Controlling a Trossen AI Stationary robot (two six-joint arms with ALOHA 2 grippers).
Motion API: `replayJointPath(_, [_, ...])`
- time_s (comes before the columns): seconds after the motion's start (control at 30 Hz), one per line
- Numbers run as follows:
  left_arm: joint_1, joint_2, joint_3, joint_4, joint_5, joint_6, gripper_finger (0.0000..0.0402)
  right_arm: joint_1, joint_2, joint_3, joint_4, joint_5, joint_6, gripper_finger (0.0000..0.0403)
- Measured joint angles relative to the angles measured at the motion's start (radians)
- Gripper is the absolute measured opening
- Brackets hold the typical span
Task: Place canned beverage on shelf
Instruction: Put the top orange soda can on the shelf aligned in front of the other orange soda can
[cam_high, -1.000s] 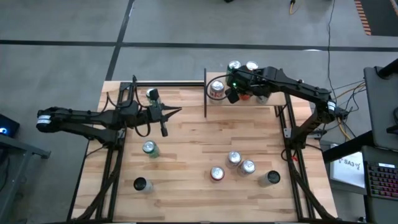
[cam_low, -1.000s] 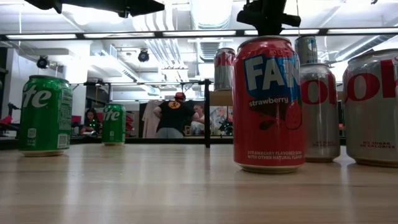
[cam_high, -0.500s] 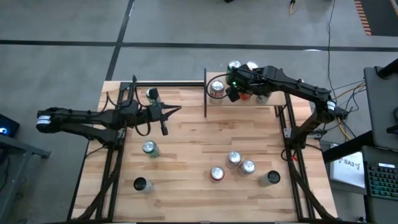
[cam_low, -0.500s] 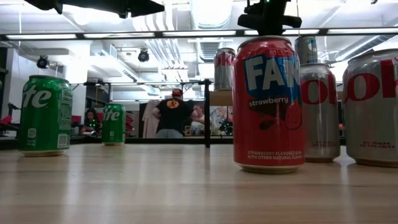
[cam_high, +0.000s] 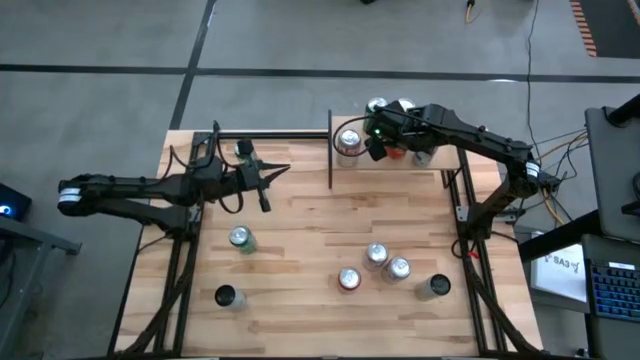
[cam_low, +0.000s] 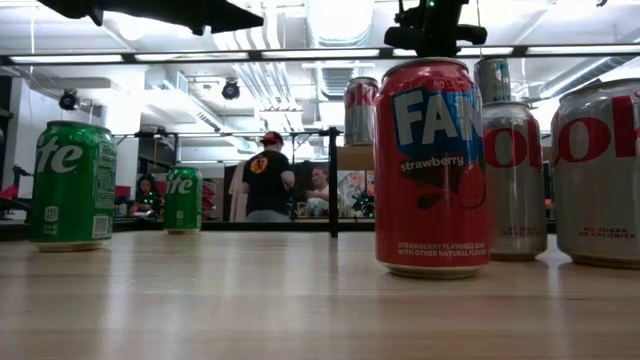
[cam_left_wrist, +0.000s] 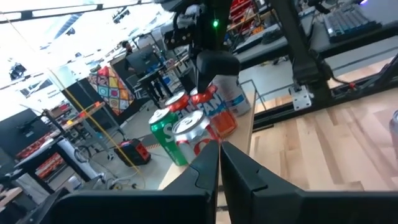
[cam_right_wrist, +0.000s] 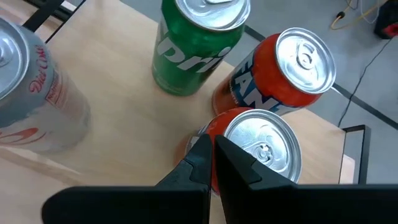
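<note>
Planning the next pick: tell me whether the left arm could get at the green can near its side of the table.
Probably yes. The green aluminium can stands alone on the tabletop close beside the left tool, with bare wood between them; the shut tool would need to open first.

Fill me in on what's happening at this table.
A two-armed robot is stocking drink cans on the small light-wood shelf at the table's far right corner. The right gripper, shut and empty, hovers over the five cans there: a green can, two orange-red cans and two silver cans. The left gripper, also shut, waits mid-table. Several loose cans remain on the tabletop.
</note>
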Motion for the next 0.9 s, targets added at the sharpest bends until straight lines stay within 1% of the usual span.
replayJointPath(0.13, [0.017,0.000,0.000,-0.016,0.000,0.000,0.0001,0.000,-0.001,0.007,0.001,-0.018,0.013,0.0009])
replayJointPath(0.27, [0.022,0.000,0.000,-0.015,0.000,-0.001,0.0001,0.002,-0.005,0.032,0.005,-0.075,0.015,0.0009])
replayJointPath(0.4, [0.026,0.000,0.000,-0.015,0.000,-0.002,0.0001,0.002,-0.005,0.026,0.007,-0.121,0.016,0.0009])
replayJointPath(0.7, [0.026,0.000,0.000,-0.014,0.000,-0.004,0.0001,0.002,0.002,-0.010,0.005,-0.108,0.016,0.0009])
replayJointPath(0.9, [0.027,0.000,0.000,-0.014,0.001,-0.004,0.0001,0.000,0.002,-0.010,-0.001,-0.060,0.017,0.0009])
